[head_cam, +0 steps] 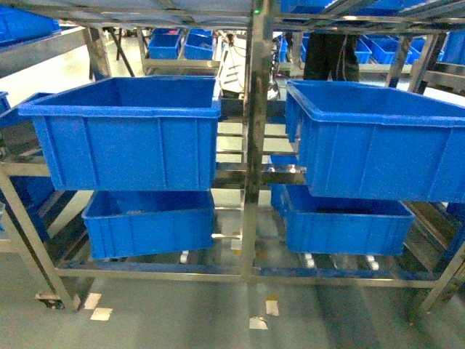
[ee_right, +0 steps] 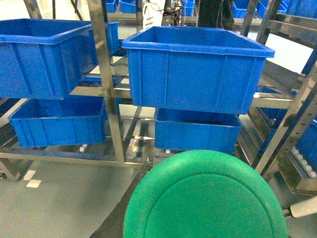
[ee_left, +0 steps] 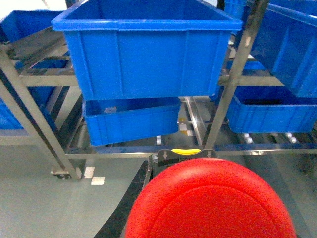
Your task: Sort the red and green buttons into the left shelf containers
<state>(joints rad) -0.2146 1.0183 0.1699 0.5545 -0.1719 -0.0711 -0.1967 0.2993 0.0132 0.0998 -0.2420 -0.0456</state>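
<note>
The red button (ee_left: pixel 210 198) fills the bottom of the left wrist view, cap towards the camera, with my left gripper (ee_left: pixel 182 162) shut on it above the floor. One dark finger (ee_left: pixel 130 198) shows beside it. The green button (ee_right: pixel 205 198) likewise fills the right wrist view, held in my right gripper (ee_right: pixel 198 164). Ahead stands the steel shelf (head_cam: pixel 256 109). Its left bay holds an upper blue container (head_cam: pixel 123 138) and a lower one (head_cam: pixel 149 222), also seen as the upper container (ee_left: pixel 143 54) and the lower container (ee_left: pixel 131 121). Neither gripper shows in the head view.
The right bay carries two more blue bins, upper (head_cam: pixel 378 145) and lower (head_cam: pixel 345 222). A person's dark legs (head_cam: pixel 330 54) and smaller blue bins (head_cam: pixel 182 45) stand behind the rack. A caster (head_cam: pixel 47 299) and tape marks (head_cam: pixel 98 309) lie on the grey floor.
</note>
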